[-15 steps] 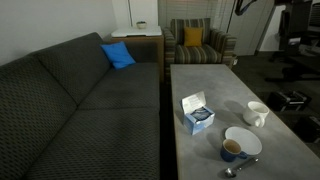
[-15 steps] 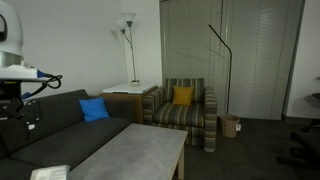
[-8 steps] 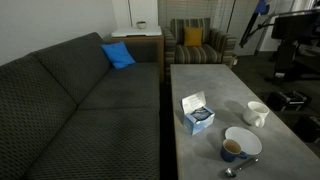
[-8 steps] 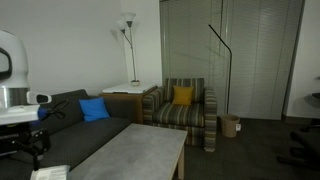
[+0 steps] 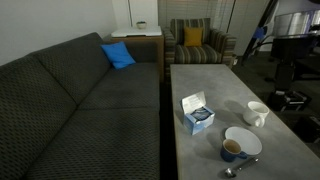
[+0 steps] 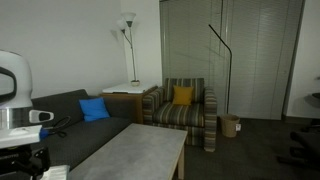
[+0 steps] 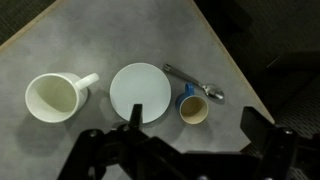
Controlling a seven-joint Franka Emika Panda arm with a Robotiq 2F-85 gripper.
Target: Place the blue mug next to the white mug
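Exterior view: grey tabletop (image 5: 200,85) beside a dark couch (image 5: 80,100). The blue mug (image 5: 231,150) stands at the near right, just beside the near rim of a white plate (image 5: 243,138). The white mug (image 5: 257,113) is farther back by the right edge, apart from the blue mug. A blue-and-white box (image 5: 197,113) sits to their left, and a spoon (image 5: 240,168) lies nearest. Exterior view: the robot arm (image 6: 12,95) is at the left; its grasp state cannot be told here. Wrist view, looking down: the white mug (image 7: 52,97) is left of the plate with its handle toward it, and the blue mug (image 7: 194,108) is just right of it. End effector (image 7: 190,140) jaws are wide, holding nothing.
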